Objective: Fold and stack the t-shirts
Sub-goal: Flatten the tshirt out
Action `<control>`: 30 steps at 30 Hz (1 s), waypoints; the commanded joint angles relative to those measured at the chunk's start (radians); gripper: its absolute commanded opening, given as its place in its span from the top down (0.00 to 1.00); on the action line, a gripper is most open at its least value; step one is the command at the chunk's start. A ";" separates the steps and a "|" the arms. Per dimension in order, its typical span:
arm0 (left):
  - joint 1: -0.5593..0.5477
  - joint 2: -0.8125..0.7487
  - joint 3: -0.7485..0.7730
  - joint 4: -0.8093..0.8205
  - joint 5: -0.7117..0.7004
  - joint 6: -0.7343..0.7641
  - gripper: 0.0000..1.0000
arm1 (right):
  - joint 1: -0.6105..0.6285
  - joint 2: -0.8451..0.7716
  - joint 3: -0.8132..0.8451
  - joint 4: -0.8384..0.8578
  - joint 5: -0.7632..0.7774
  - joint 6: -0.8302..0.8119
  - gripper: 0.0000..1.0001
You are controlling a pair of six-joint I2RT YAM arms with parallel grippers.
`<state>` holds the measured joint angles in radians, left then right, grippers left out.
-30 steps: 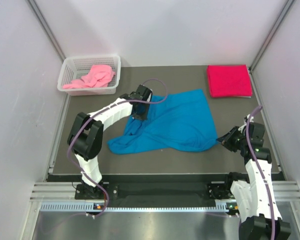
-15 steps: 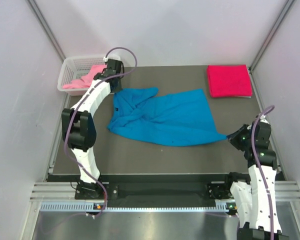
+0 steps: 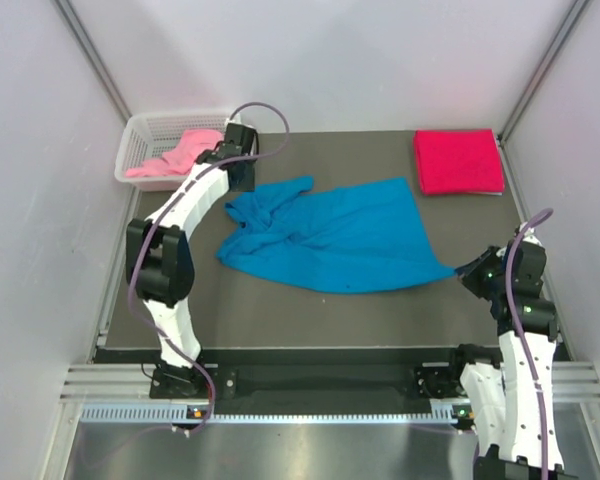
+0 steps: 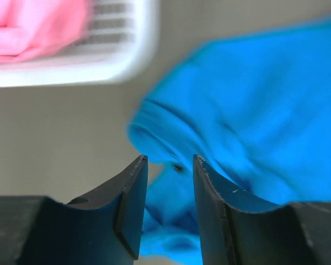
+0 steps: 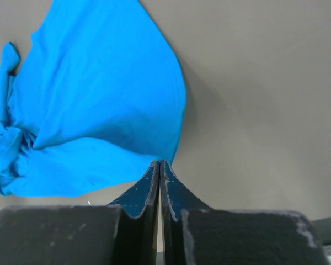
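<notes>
By the white mesh basket [image 3: 140,128], left claw [image 4: 169,161] just spread off the rumpled blue cloth t-shirt [image 3: 350,240], right claw [image 5: 159,164] pinching its corner, so flattening isn't finished.

A crumpled blue t-shirt [image 3: 350,240] sprawls across the middle of the grey counter [image 3: 280,310]; a folded red t-shirt [image 3: 458,162] occupies its far right corner, a white basket [image 3: 140,135] its far left.

Soft matt cloth, the blue t-shirt [image 4: 254,110] ahead of the left claw [image 4: 169,159]; fingers [image 4: 129,210] dull black plastic; white plastic basket [image 4: 138,49] beyond, matt grey tabletop [image 4: 55,143] beneath.
</notes>
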<state>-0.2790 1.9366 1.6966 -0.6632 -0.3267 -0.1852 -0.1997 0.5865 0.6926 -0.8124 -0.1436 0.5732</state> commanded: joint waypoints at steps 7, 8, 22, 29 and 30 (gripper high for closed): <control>-0.241 -0.208 -0.222 0.180 0.288 0.283 0.52 | -0.010 -0.017 -0.034 0.070 -0.060 0.005 1.00; -0.252 -0.196 -0.222 0.175 0.304 0.283 0.52 | -0.010 -0.017 -0.034 0.068 -0.060 0.002 1.00; -0.361 0.038 -0.166 0.140 0.166 0.378 0.55 | -0.010 -0.011 -0.033 0.084 -0.082 0.010 1.00; -0.384 0.085 -0.161 0.151 0.097 0.385 0.56 | -0.010 -0.013 -0.039 0.087 -0.079 0.008 1.00; -0.385 0.093 -0.160 0.145 0.078 0.383 0.57 | -0.010 -0.013 -0.039 0.087 -0.079 0.008 1.00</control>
<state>-0.6640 2.0212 1.4963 -0.5266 -0.1802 0.1833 -0.1997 0.5781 0.6544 -0.7700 -0.2150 0.5785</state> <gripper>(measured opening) 0.440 0.004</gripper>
